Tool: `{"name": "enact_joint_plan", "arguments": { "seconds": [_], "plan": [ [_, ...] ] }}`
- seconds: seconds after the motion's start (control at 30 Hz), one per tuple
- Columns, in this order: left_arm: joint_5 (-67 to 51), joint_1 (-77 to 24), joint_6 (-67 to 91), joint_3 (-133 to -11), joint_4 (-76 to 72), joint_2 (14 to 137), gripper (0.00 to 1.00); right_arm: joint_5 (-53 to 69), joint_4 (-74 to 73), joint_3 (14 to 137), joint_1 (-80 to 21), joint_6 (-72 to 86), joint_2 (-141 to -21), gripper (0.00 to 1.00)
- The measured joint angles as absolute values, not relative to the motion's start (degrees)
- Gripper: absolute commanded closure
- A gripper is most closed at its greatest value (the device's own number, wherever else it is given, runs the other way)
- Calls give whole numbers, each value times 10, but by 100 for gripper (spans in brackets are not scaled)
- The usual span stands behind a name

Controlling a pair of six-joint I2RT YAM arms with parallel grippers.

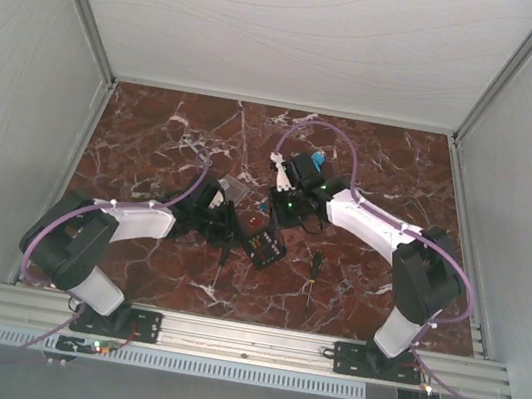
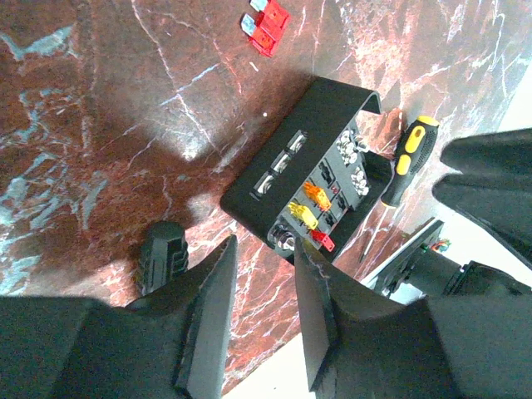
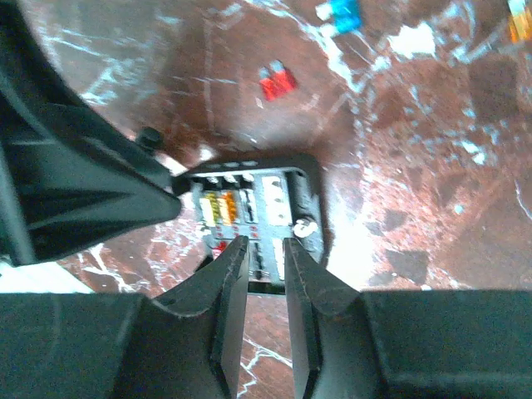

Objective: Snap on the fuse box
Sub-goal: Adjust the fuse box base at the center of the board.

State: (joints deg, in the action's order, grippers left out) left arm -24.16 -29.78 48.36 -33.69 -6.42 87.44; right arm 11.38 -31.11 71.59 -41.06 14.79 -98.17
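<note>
Not much done on this one, as far as I can see. The fuse box (image 1: pixel 263 248) sits on the table (image 1: pixel 155 131) in the middle of the top view, between the two arms. Its coloured fuses look bare, with no lid on it. A pale bit (image 1: pixel 234 186) just up-left of it might be the clear lid, can't tell. Left gripper (image 2: pixel 264 249) has its fingers apart with nothing between them, and the box is just past the tips. Right gripper (image 3: pixel 266 243) is parted a little too and empty, hovering over the box's near edge at bottom middle of its view. I'd say fetching the lid, lining it up and pressing it down is all left to do.
</note>
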Motion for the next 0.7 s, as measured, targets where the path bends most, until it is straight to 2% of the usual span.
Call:
{"name": "enact_joint_plan", "arguments": {
  "seconds": [0.27, 0.7],
  "plan": [
    [-238, -298, 481, -337, -57, 873, 61, 155, -284, 639, -342, 182, -983, 60],
    [-235, -298, 477, -337, -56, 873, 59, 272, -208, 597, -339, 220, -1019, 57]
  ]
}}
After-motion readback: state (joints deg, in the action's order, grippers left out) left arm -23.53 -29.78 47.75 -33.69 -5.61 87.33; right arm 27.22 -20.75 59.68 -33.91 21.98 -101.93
